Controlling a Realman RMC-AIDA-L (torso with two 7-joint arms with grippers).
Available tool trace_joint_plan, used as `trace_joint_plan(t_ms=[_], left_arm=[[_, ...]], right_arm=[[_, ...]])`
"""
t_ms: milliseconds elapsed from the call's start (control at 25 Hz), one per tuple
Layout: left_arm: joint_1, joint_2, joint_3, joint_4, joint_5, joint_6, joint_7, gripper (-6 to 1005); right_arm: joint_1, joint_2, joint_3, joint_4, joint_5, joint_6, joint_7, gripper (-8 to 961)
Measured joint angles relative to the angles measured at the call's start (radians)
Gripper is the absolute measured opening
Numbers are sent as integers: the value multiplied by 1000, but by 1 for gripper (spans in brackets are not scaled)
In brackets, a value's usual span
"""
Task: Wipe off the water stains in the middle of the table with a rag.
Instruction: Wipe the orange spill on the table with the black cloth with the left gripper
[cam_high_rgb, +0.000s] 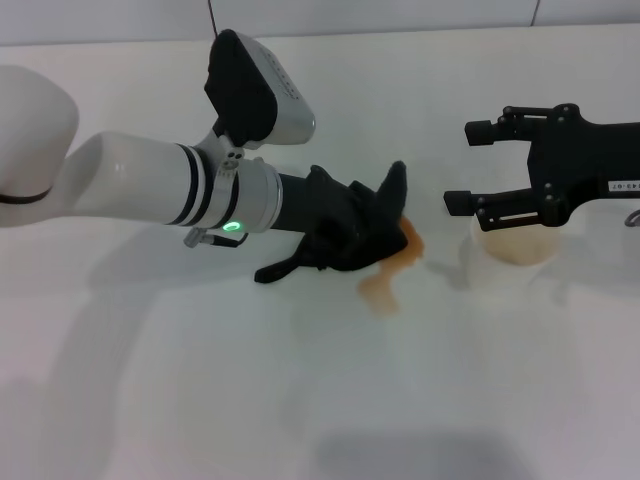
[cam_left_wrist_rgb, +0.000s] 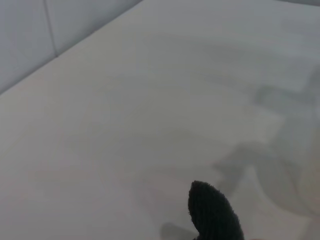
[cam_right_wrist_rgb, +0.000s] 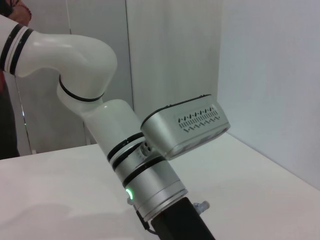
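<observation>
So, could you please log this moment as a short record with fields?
Left claw: wrapped in the soft black cloth rag, on the stain's edge
Stain: thin orange-brown liquid smear, partly uncovered
Right claw: open, above the translucent whitish cup
Surface: plain white table
</observation>
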Motion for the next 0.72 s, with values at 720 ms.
trace_joint_plan(t_ms=[720], left_arm=[[8,-2,40,5,0,118,15,87]], right_arm=[[1,2,-4,0,1,9,0,853]])
